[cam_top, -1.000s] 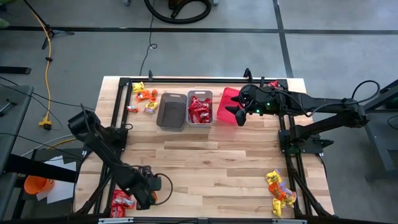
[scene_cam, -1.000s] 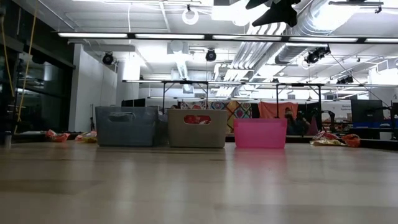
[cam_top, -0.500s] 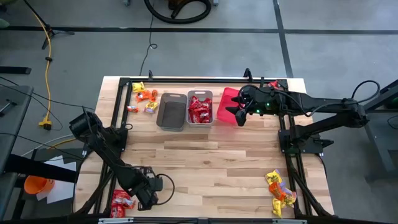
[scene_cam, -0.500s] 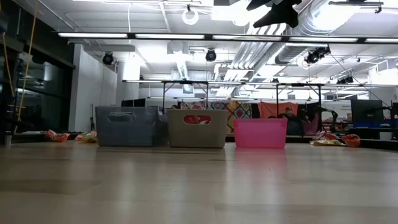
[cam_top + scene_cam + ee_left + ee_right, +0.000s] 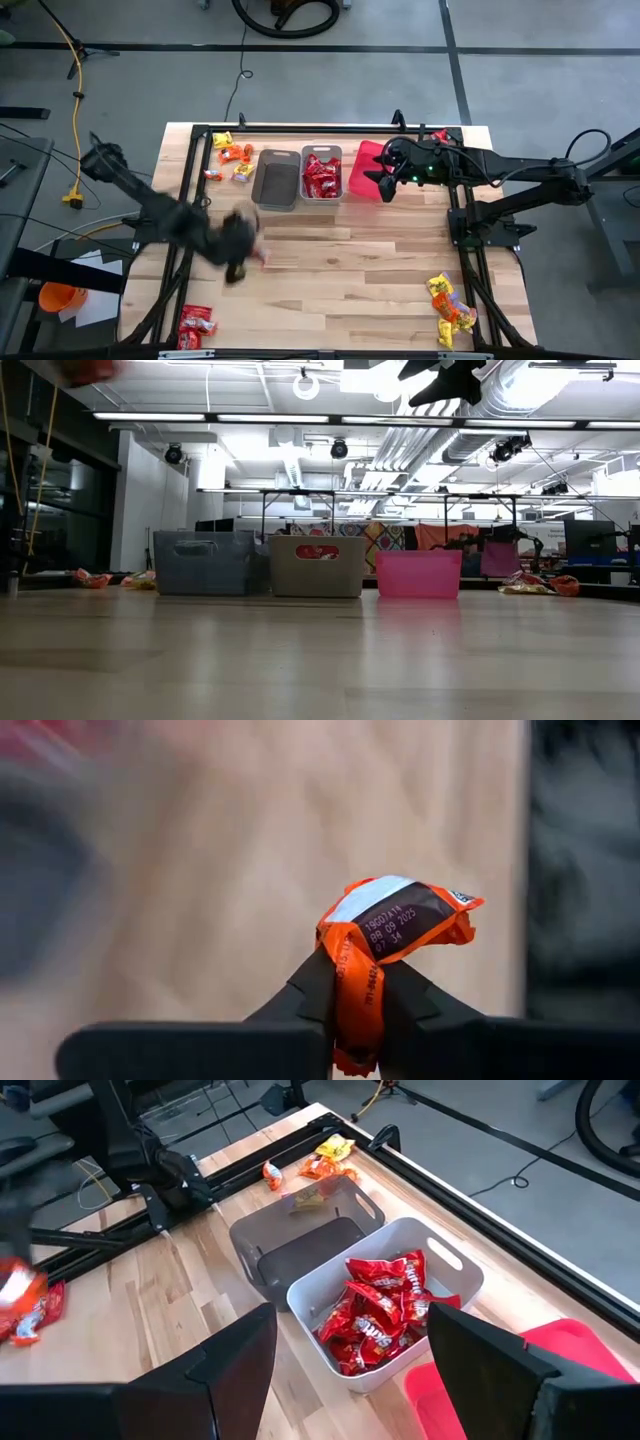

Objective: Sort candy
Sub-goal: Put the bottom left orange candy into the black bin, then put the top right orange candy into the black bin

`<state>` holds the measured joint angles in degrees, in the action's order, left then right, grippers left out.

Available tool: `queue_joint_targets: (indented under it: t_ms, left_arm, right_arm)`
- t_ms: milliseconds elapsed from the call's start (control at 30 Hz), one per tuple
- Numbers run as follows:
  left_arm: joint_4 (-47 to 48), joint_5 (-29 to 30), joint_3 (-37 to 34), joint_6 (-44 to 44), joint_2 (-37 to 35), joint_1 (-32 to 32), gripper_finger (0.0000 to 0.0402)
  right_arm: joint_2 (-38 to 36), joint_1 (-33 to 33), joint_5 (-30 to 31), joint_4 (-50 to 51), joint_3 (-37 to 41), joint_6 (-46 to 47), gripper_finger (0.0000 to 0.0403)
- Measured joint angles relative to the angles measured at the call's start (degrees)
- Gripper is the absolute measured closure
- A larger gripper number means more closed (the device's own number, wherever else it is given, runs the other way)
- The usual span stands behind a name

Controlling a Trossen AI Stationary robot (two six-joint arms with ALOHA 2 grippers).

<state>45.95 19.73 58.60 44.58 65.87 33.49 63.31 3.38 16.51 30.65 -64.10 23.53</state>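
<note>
Evenly and brightly lit from overhead; fluorescent ceiling strips point(image 5: 330, 417) glaring white in the low view. Soft, short shadows on the bench point(image 5: 350, 250) in the high view. Heavy motion blur across the left arm point(image 5: 170, 220) there. In the left wrist view, sharp focus on the orange candy wrapper point(image 5: 385, 935) only, with the background smeared and unreadable. Near fingers point(image 5: 235, 1360) out of focus in the right wrist view.
</note>
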Motion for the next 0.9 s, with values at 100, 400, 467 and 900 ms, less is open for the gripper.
queue_joint_targets:
  t_ms: [100,400,467,900]
  left_arm:
    - [-0.8,8.5,0.0,-9.7,-3.5,-9.3,0.038]
    - [-2.1,5.0,-0.1,-34.3,1.2,-39.6,0.0369]
    - [-3.0,2.4,-0.1,-35.5,3.9,-44.0,0.0365]
    - [-2.1,-8.9,-0.1,-33.7,8.3,-50.7,0.0249]
  right_arm:
    - [0.0,0.0,0.0,0.0,0.0,0.8,0.0149]
    - [0.0,0.0,1.3,-0.8,0.0,3.6,0.0149]
    - [0.0,0.0,2.2,-1.1,0.0,3.9,0.0149]
    - [0.0,0.0,2.5,-1.8,0.0,5.2,0.0149]
